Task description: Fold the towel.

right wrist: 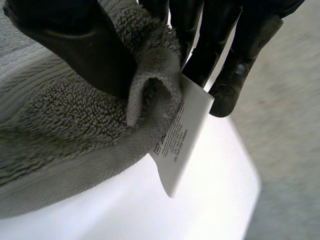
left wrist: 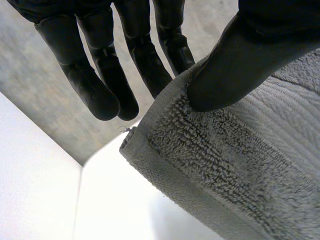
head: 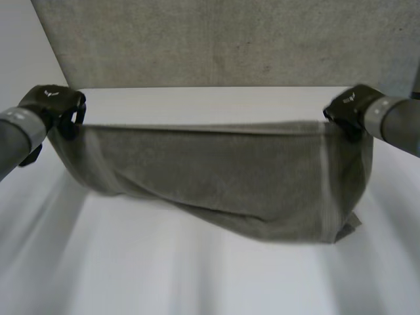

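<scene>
Hanging above a smooth white counter [head: 197, 275], a grey terry-cloth towel [head: 223, 177] is stretched wide between two black robot hands, its top edge drawn nearly straight and its body sagging in a loose belly, deepest toward the right. In the head view, the left hand [head: 56, 105] holds the towel's upper left corner and the right hand [head: 351, 108] its upper right corner. Both are lifted off the counter, with the grey arms reaching in from either side. From there it cannot be told whether the lowest fold touches the counter. The left wrist view shows the grip up close. The thumb [left wrist: 230, 75] presses down on the looped pile at the hemmed corner, pinching it against fingers [left wrist: 150, 70] that run straight behind the cloth, while the outer fingers stand free beside the edge. The right wrist view shows something the head view does not. A white care label [right wrist: 182, 140] with small printed text sticks out from the corner, lying against the fingertips [right wrist: 227, 95]. Here the thumb clamps a bunched fold of towel against the fingers. Behind the counter's far edge rises a grey speckled wall [head: 230, 39], matte and rough-looking, with a paler plain surface beside it at the left.
</scene>
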You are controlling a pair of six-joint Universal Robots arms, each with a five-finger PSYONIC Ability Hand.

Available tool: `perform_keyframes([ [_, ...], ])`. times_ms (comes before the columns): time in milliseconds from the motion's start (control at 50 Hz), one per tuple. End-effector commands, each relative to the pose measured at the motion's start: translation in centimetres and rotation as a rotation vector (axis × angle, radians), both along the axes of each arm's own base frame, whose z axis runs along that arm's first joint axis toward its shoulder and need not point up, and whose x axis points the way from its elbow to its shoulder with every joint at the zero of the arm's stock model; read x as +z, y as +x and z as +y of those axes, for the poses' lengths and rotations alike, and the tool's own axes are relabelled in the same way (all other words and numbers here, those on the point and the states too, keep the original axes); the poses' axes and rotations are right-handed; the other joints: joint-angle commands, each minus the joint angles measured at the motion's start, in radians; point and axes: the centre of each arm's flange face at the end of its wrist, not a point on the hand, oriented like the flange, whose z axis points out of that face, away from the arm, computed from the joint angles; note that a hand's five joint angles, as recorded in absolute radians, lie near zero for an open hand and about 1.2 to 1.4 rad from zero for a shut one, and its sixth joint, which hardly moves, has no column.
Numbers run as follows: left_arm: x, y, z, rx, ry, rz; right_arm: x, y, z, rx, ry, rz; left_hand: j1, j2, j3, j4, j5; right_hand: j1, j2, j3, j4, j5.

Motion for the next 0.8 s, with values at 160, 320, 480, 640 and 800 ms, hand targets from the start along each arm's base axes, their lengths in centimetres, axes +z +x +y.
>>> perform_keyframes([
  [160,16.5,-2.9,-3.9,-0.005,-0.639,0.266,12.4,3.1,-5.5,-0.045,-0.911,-0.365,-0.027,-0.118,-0.142,-0.118,-0.238,0.078,0.098,0.106,0.059,0.059],
  [320,16.9,-3.1,-3.9,-0.030,-0.638,0.384,13.3,1.9,-3.5,-0.041,-0.868,-0.386,-0.027,-0.118,-0.142,-0.118,-0.238,0.078,0.098,0.106,0.059,0.059],
  [480,6.8,-2.2,-4.6,0.008,-0.356,0.323,5.2,2.3,-2.6,0.004,-0.486,-0.269,-0.027,-0.118,-0.142,-0.118,-0.238,0.078,0.098,0.106,0.059,0.059],
  [640,-3.1,-1.4,-2.5,-0.043,-0.196,0.287,-5.6,2.2,-0.7,0.031,-0.125,-0.174,-0.027,-0.118,-0.142,-0.118,-0.238,0.078,0.098,0.106,0.059,0.059],
  [800,-7.9,-1.6,1.9,-0.144,-0.157,0.140,-11.6,1.7,1.1,0.017,0.058,-0.130,-0.027,-0.118,-0.142,-0.118,-0.238,0.078,0.098,0.106,0.059,0.059],
])
